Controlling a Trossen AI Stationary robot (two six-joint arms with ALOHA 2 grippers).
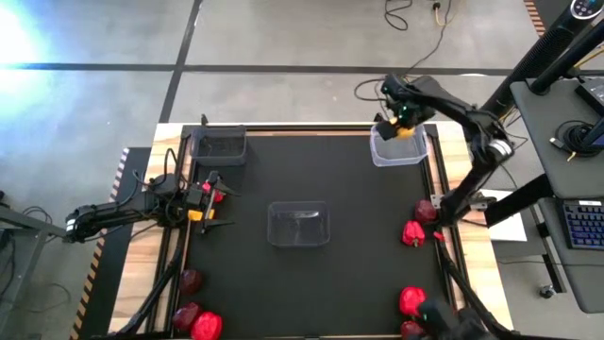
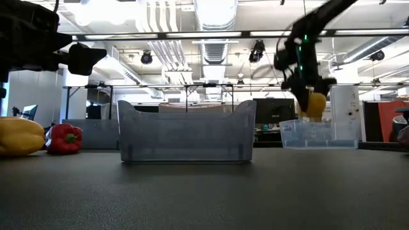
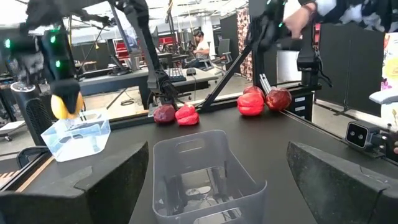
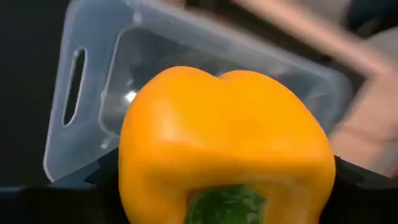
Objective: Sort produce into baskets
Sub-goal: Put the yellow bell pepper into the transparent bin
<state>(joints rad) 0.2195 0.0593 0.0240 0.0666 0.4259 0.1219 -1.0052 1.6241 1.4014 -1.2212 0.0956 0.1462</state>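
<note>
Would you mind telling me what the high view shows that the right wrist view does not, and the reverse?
Only the high view shows the left hand waiting at the table's left edge, the dark basket, the empty middle basket, and red produce near both side edges, such as one red pepper. Only the right wrist view shows the yellow pepper's green stem and the slot handle in the clear basket's wall. Both show the yellow pepper held by the right hand above the clear basket.
</note>
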